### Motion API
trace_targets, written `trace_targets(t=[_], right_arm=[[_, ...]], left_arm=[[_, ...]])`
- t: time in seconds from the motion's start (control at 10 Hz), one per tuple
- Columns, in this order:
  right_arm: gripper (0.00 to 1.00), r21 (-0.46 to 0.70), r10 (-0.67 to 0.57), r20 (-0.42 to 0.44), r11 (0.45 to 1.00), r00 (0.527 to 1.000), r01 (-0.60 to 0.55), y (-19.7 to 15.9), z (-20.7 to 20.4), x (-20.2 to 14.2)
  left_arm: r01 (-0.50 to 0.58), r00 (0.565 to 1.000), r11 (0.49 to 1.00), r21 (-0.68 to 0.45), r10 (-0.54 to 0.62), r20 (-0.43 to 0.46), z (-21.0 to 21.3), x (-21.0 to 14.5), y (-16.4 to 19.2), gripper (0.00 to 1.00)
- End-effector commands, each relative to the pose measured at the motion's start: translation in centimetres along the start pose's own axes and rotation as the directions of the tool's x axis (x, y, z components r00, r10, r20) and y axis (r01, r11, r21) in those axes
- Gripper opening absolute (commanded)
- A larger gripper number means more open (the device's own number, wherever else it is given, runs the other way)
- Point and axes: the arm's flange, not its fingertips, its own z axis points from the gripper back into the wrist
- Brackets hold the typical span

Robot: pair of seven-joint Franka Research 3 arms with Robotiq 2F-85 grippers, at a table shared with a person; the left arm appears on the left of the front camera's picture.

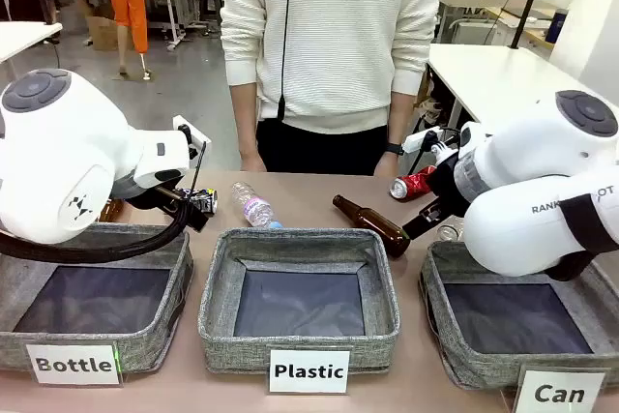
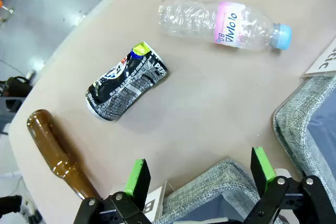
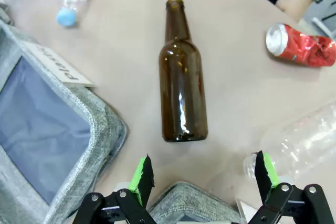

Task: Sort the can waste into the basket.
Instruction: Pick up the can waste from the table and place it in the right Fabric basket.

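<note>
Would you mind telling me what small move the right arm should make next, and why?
Probably shift the right end effector toward the red can until it straddles the can. The red can lies loose on the table, off to one side of the brown bottle. The jaws stand open and empty, and the Can basket sits on this arm's side.

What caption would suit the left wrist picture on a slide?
Open left tool looks down on a crushed black-and-white can, a clear plastic bottle and a brown bottle.
</note>
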Motion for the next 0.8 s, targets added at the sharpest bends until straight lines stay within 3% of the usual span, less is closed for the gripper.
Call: trace_targets(t=[0.0,0.7], right_arm=[[1.00,0.000,0.000,0.000,1.000,1.000,0.000,0.00,0.00,0.00],[1.00,0.000,0.000,0.000,1.000,1.000,0.000,0.00,0.00,0.00]], left_arm=[[0.000,1.000,1.000,0.000,0.000,0.000,0.01,0.00,0.00,1.00],[0.000,1.000,1.000,0.000,0.000,0.000,0.01,0.00,0.00,1.00]])
